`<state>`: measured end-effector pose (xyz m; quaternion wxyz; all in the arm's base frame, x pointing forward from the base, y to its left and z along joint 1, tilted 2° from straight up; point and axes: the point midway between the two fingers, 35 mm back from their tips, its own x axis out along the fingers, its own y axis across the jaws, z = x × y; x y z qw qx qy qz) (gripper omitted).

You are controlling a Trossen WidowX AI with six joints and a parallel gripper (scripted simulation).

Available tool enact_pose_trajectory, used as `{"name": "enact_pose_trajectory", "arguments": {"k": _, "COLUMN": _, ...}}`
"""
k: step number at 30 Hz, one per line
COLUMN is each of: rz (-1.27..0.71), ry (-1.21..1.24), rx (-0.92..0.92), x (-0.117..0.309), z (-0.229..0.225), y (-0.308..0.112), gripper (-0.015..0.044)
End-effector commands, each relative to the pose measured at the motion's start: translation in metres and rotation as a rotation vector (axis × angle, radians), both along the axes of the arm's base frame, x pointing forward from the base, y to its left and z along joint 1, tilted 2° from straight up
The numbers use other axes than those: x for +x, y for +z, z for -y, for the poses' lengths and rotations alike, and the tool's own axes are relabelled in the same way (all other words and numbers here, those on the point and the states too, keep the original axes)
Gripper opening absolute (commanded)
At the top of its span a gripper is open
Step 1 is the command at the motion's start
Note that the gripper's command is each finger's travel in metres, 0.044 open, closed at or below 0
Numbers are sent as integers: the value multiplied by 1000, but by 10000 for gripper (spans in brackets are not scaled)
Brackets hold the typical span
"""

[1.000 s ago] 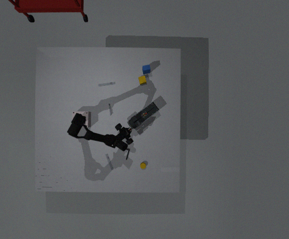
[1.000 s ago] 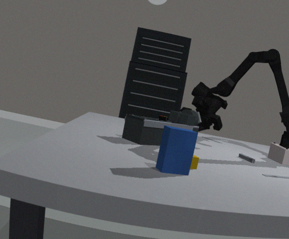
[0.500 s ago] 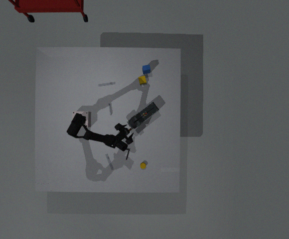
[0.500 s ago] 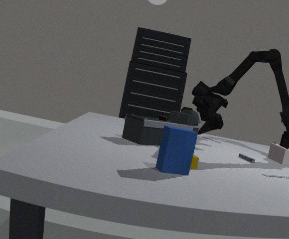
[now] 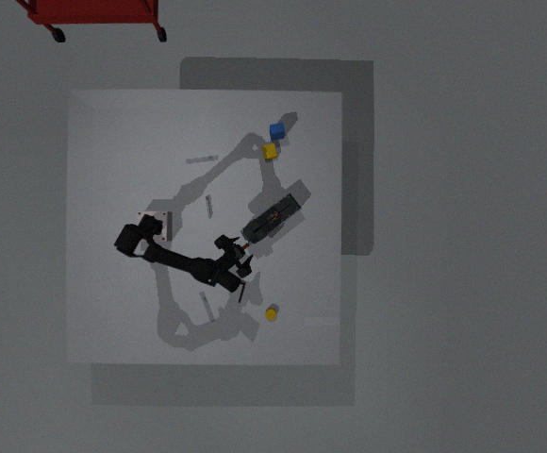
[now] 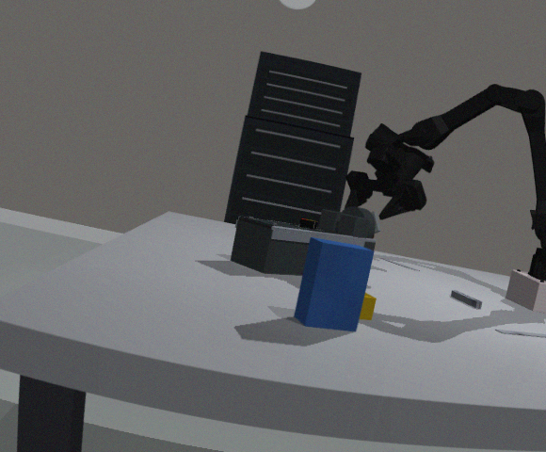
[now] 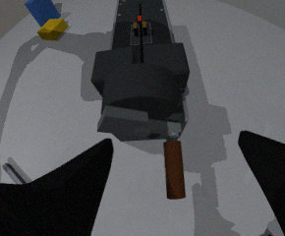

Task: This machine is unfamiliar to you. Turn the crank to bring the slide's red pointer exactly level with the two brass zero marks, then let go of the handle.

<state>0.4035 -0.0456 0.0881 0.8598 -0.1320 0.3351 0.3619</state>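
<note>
The dark machine (image 5: 283, 207) (image 6: 248, 248) (image 7: 144, 79) stands on the table with its crank end towards the arm. The red pointer (image 7: 140, 18) sits in the slot on top, a little beyond the two brass marks (image 7: 136, 29) (image 7: 144, 28) as seen from the crank end in the wrist view. The brown crank handle (image 7: 174, 169) sticks out towards the arm. My gripper (image 5: 244, 246) (image 6: 365, 213) (image 7: 177, 141) is wide open and empty. In the wrist view the handle shows between the spread fingers, with a gap on each side. How far the fingertips are from it in height is unclear.
A blue block (image 5: 276, 130) (image 6: 336, 286) (image 7: 42, 11) and a yellow block (image 5: 269, 151) (image 6: 368, 307) (image 7: 52, 29) stand to one side of the machine. A yellow cylinder (image 5: 271, 313) stands on the other side. Flat strips (image 5: 202, 159) (image 5: 208, 206) lie nearer the arm's base.
</note>
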Motion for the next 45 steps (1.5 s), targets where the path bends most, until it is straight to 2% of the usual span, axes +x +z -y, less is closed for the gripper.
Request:
{"name": "enact_pose_trajectory", "arguments": {"k": 1, "rz": 26, "ry": 2, "rx": -9, "x": 1, "z": 2, "y": 45, "gripper": 440}}
{"name": "enact_pose_trajectory", "arguments": {"k": 6, "rz": 21, "ry": 1, "rx": -7, "x": -4, "z": 2, "y": 80, "gripper": 440}}
{"name": "enact_pose_trajectory", "arguments": {"k": 20, "rz": -70, "ry": -230, "rx": -113, "x": 29, "z": -51, "y": 74, "gripper": 440}}
{"name": "enact_pose_trajectory", "arguments": {"k": 34, "rz": -1, "ry": -553, "rx": -81, "x": 54, "z": -117, "y": 91, "gripper": 440}}
{"name": "enact_pose_trajectory", "arguments": {"k": 45, "rz": -2, "ry": -553, "rx": -81, "x": 56, "z": -120, "y": 33, "gripper": 440}}
